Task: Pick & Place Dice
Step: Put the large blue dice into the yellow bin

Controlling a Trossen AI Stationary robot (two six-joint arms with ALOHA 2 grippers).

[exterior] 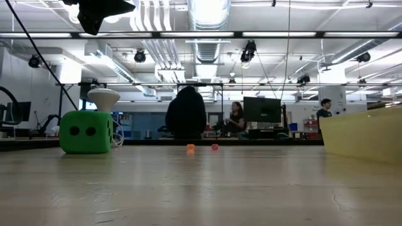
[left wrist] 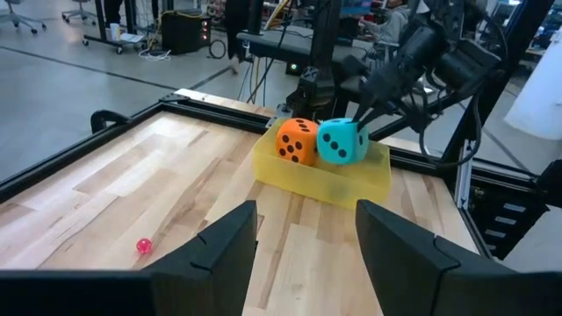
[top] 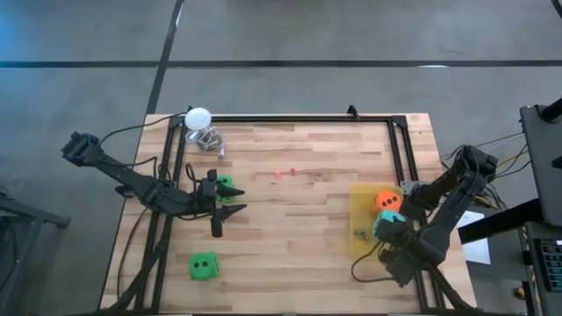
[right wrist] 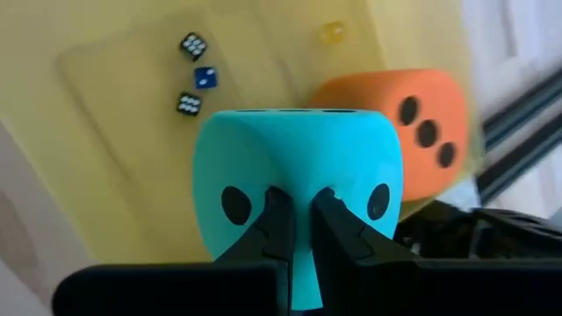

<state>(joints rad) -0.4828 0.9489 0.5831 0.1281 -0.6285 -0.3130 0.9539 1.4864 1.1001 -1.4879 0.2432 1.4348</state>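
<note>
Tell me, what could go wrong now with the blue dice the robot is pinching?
The right gripper is shut on just a pinch of the soft teal die, over the yellow tray, so it might slip or spring away when let go. The orange die sits right against it and could get bumped. Two green dice are not in the tray; the left gripper, open, could nudge the nearer one.

A white round-topped device sits at the wooden bench's far left corner; a yellow tray lies at its right, tiny dice mid-bench.
</note>
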